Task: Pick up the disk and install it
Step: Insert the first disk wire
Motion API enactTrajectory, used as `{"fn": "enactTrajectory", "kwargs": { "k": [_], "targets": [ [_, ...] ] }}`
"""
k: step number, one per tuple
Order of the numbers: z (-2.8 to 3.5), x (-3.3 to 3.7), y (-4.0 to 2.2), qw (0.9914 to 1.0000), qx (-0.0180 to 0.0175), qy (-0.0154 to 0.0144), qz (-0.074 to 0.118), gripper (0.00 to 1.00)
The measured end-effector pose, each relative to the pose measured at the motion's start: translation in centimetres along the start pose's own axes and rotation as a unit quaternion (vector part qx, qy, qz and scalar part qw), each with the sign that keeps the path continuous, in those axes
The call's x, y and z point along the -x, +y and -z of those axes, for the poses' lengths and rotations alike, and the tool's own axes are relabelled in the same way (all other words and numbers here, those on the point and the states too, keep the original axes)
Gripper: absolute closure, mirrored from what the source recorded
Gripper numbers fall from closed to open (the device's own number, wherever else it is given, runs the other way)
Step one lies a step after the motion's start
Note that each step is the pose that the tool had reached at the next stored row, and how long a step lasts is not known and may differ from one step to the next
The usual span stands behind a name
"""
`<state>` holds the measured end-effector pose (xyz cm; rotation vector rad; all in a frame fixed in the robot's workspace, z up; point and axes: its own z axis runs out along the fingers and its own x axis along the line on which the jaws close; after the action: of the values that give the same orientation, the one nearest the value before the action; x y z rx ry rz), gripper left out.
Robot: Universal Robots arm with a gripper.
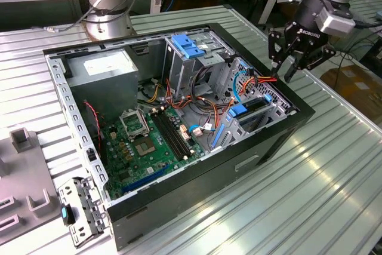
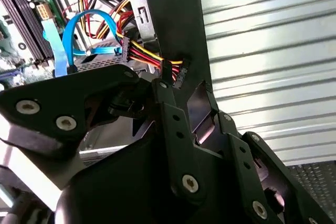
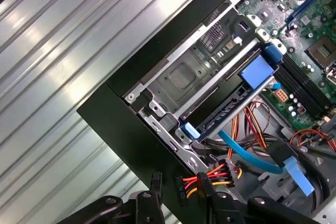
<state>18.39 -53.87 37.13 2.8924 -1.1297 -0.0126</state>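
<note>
Your gripper (image 1: 283, 74) hangs over the corner of the open computer case (image 1: 256, 162) on the exterior view's right, jaws spread and clamping nothing. In the second wrist view its black fingers (image 2: 167, 114) stand parted close to the case's black rim. A black power connector (image 2: 176, 74) on red, yellow and black wires lies just past the tips, not pinched between them.

The disk (image 3: 226, 109) sits inside the case at that same corner. It is slotted into the metal drive cage (image 3: 184, 77) and shows as a dark slab between blue rails. The connector's wires run just beside it, but you cannot tell from these views whether anything is plugged into it. A blue data cable (image 3: 247, 156) loops near the cage, close to the wire bundle.

Farther in, the green motherboard (image 1: 143, 141) covers the case floor. The grey power supply box (image 1: 104, 73) with its white sticker fills the far corner on the exterior view's left. A light-blue ribbed bracket (image 1: 188, 46) lies on top of the upper bay, well apart from the gripper.

The case rests on a ribbed metal table (image 1: 298, 207). On the exterior view's left, a loose perforated metal panel (image 1: 83, 207) sits just beside the case's near corner, next to a grey fixture plate (image 1: 24, 171). The arm's base (image 1: 107, 10) stands behind the case.
</note>
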Motion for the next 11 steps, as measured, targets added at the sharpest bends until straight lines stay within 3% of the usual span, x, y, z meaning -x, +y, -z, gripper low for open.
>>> {"fn": "enactTrajectory", "kwargs": {
  "k": [6, 9, 11],
  "targets": [
    [-0.66, 0.07, -0.1, 0.99887, -0.0008, 0.0013, 0.048, 0.62],
    [-0.64, 0.08, -0.11, 0.99777, -0.0015, 0.0015, 0.067, 0.8],
    [-0.18, 0.08, -0.1, 0.99751, -0.0016, 0.0015, 0.071, 0.82]
  ]
}}
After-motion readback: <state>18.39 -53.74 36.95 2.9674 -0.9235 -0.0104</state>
